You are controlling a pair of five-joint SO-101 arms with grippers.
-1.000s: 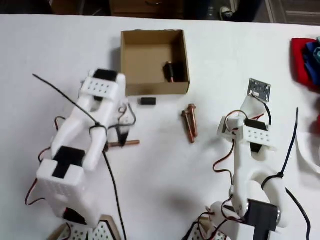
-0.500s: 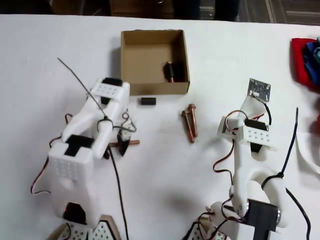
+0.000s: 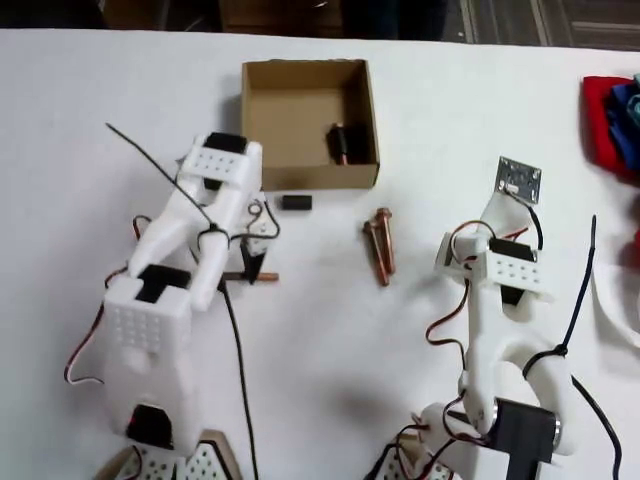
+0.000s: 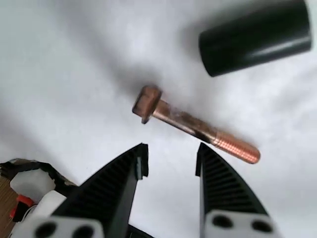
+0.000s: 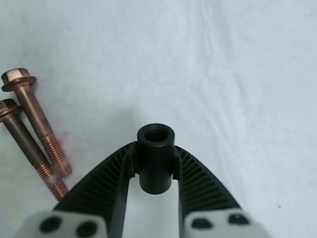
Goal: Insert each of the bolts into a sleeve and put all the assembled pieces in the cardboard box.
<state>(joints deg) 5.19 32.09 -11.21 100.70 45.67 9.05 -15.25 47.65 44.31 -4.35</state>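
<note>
Lying bolt (image 4: 193, 126): flat on the table (image 3: 330, 380), just off the tips of your left gripper (image 4: 171, 151), not yet between them.
Left claw: jaws parted, nothing held.
Change: over the last second the left arm has swung in toward the cardboard box (image 3: 305, 180) and brought its claw over this bolt. The bolt itself looks nudged a shade boxward (slight, hard to be sure). The right arm has not stirred.
Meaning: you look lined up for the pick, which I judge to be the step in hand. Insertion comes after.
Right gripper (image 5: 155, 148): clamped on the held sleeve (image 5: 156, 171), bore facing outward, apparently ready to receive.
Loose sleeve (image 3: 296, 202): just beyond the bolt, near the box's front wall.
Box contents: one assembled piece (image 3: 340, 142), by the wall on the right arm's side.
Spare bolts (image 3: 380, 245): a close pair lying between the arms.
Room: open table between the two arms for the meeting. The left arm's black cable (image 3: 232, 340) trails beside the bolt, so mind a snag. A red cloth (image 3: 608, 115) sits at the far right edge, well apart.
</note>
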